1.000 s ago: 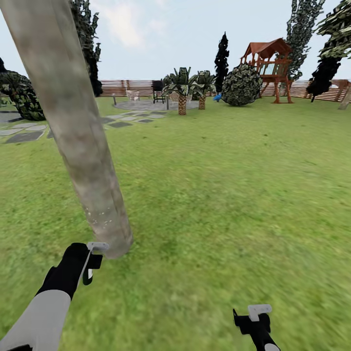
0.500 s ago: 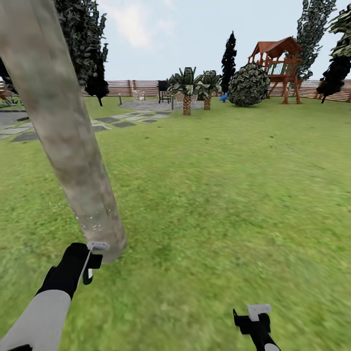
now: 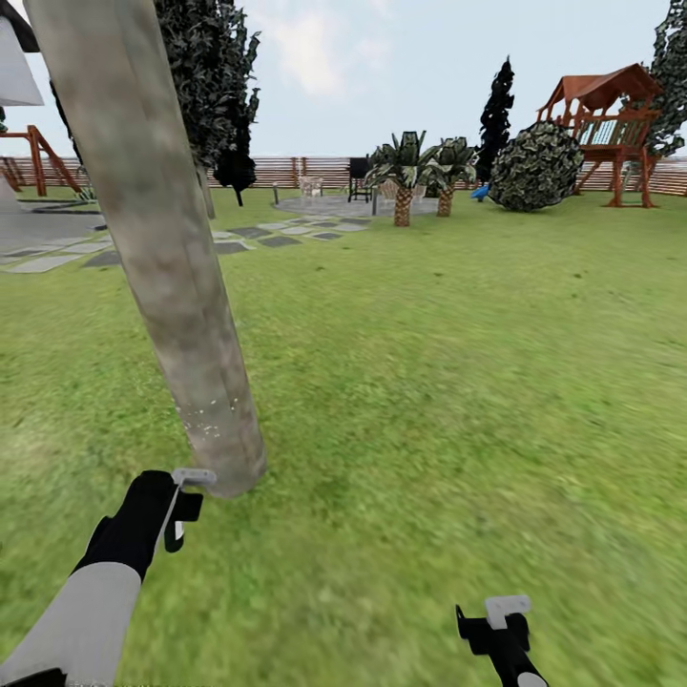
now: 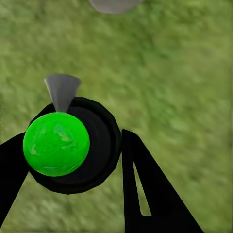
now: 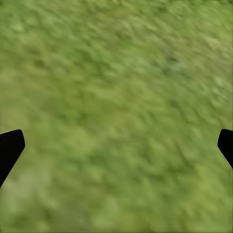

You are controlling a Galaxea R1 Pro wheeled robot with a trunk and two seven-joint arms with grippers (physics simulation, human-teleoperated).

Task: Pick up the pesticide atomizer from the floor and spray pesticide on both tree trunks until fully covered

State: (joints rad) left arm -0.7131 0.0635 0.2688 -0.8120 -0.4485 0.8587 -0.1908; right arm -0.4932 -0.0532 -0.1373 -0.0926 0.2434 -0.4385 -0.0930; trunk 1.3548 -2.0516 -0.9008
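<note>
Atomizer is held in the left gripper: in the left wrist view, a dark round body with a bright green cap is clamped between the two black fingers, and a grey nozzle tip points out over the grass. So pickup is judged done.

In the head view the left gripper is seen low, just beside the foot of the near trunk. A patch of pale flecks is seen on the bark near the base; whether that is spray cover cannot be told. The upper trunk looks plain, so full cover of this tree is judged not yet reached.

Right gripper is seen spread wide over bare lawn, nothing between the fingertips at the edges of the right wrist view.

A second bare-trunked tree cannot be made out for certain; it is judged still to be done. Fence, palms and play tower are seen well off at the back.
</note>
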